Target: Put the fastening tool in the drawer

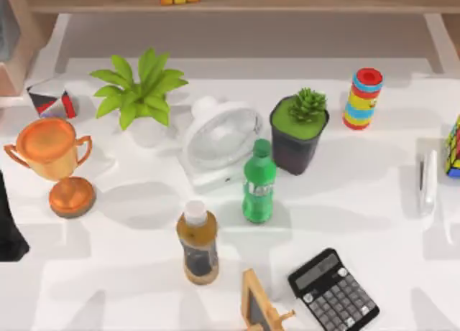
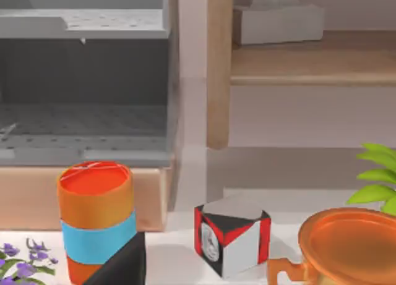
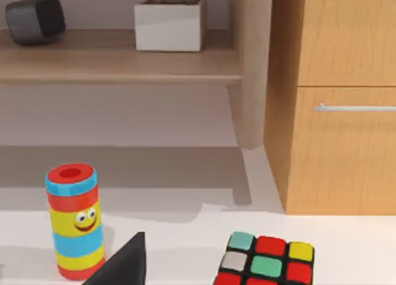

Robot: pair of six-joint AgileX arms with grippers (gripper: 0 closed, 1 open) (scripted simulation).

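Observation:
The fastening tool, a slim white-grey stapler [image 1: 428,181], lies on the white table near the right edge, lengthwise front to back, beside a colour cube [image 1: 453,148]. The drawer [image 3: 346,149] is a wooden front with a silver bar handle [image 3: 356,107], shut, in the cabinet past the table's right end. A dark part of my right gripper [image 3: 120,263] shows low in the right wrist view, well short of the cabinet. My left arm [image 1: 8,227] sits at the table's left edge, and a dark part of my left gripper [image 2: 120,266] shows in the left wrist view.
A black calculator [image 1: 334,291] lies front right. Mid-table stand a green bottle [image 1: 258,182], a brown bottle [image 1: 198,243], a white fan [image 1: 219,141], a potted succulent [image 1: 299,130] and a striped toy cylinder [image 1: 363,98]. An orange trophy [image 1: 57,162] stands at the left.

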